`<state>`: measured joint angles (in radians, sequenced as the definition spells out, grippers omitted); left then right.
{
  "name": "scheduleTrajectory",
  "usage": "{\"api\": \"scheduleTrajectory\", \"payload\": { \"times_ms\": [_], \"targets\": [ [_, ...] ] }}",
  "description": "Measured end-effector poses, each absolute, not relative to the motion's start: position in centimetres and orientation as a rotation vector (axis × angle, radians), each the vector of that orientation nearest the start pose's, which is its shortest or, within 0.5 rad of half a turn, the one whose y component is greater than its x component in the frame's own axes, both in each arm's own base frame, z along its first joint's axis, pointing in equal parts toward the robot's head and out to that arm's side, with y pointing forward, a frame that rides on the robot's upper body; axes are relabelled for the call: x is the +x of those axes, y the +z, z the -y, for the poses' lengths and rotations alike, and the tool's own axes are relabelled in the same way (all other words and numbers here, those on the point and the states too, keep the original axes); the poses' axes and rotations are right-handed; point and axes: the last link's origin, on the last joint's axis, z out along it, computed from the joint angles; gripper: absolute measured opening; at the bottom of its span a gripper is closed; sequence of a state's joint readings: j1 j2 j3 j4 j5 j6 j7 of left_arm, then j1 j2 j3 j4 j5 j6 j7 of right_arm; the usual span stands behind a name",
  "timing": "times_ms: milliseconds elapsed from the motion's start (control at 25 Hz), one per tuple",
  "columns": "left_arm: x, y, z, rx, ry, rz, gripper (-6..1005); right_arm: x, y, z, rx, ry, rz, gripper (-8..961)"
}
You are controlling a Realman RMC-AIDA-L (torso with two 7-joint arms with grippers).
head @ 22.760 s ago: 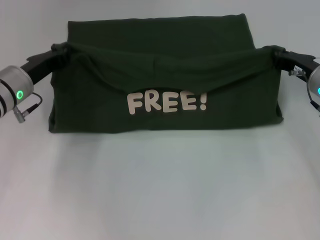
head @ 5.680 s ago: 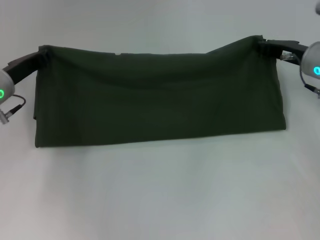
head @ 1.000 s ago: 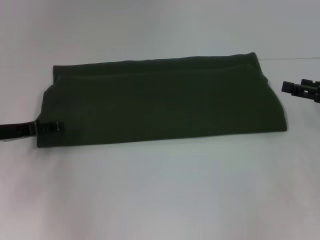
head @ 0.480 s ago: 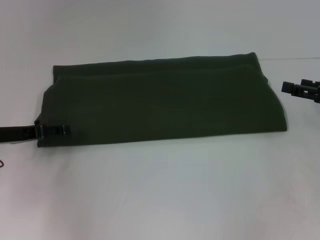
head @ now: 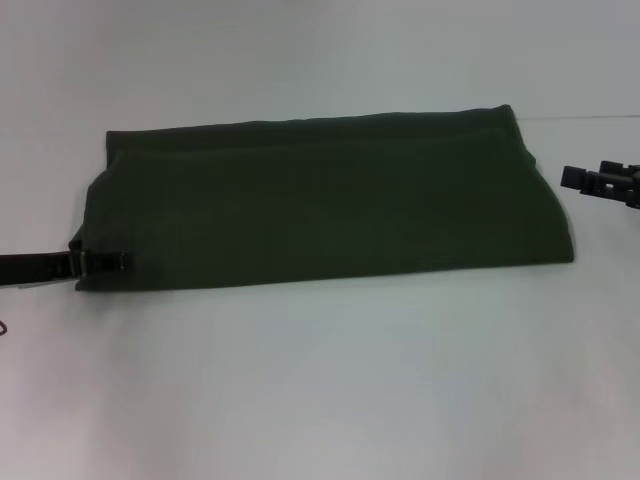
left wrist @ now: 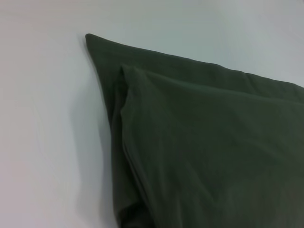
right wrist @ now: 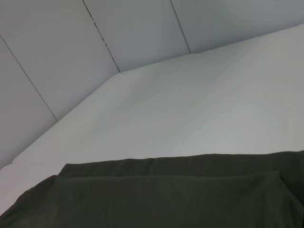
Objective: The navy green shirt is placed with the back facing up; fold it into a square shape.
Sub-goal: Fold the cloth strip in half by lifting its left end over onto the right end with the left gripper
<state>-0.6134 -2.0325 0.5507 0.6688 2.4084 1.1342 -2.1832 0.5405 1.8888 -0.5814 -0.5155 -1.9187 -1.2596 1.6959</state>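
The navy green shirt (head: 320, 200) lies flat on the white table as a long folded band, plain side up, no lettering showing. My left gripper (head: 105, 263) comes in low from the left and lies over the band's front left corner, touching the cloth. My right gripper (head: 585, 178) hovers just off the band's right end, apart from the cloth, open and holding nothing. The left wrist view shows the shirt (left wrist: 204, 152) with a layered folded corner. In the right wrist view the shirt (right wrist: 156, 199) shows a long folded edge.
The white table (head: 320, 390) stretches bare in front of the band and behind it. Grey wall panels (right wrist: 71, 42) rise beyond the table's far edge in the right wrist view.
The shirt, held up by both grippers seconds ago, now lies flat. In the last second my left gripper slid further onto the front left corner, then eased back slightly. The right gripper stayed put.
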Motion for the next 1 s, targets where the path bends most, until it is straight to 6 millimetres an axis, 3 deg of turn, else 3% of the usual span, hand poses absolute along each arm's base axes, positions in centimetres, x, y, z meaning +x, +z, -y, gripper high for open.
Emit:
{"api": "scheduleTrajectory", "payload": {
  "times_ms": [160, 600, 720, 920, 1000],
  "targets": [
    [-32.97, 3.44, -38.07, -2.057, -0.308, 1.525, 654, 32.77, 8.38, -37.68, -2.189, 0.662, -1.123, 931],
    [-33.71, 3.56, -38.24, -1.998, -0.293, 1.527, 406, 32.73, 8.18, -37.66, -2.190, 0.663, -1.125, 931],
    [-33.60, 3.33, -38.26, -2.009, -0.289, 1.532, 203, 32.72, 8.15, -37.65, -2.190, 0.664, -1.125, 931],
    [-33.53, 3.36, -38.29, -2.016, -0.286, 1.529, 30, 32.73, 8.14, -37.65, -2.188, 0.665, -1.132, 931],
    [-33.49, 3.40, -38.33, -2.017, -0.287, 1.528, 30, 32.82, 8.19, -37.63, -2.187, 0.659, -1.148, 931]
  ]
}}
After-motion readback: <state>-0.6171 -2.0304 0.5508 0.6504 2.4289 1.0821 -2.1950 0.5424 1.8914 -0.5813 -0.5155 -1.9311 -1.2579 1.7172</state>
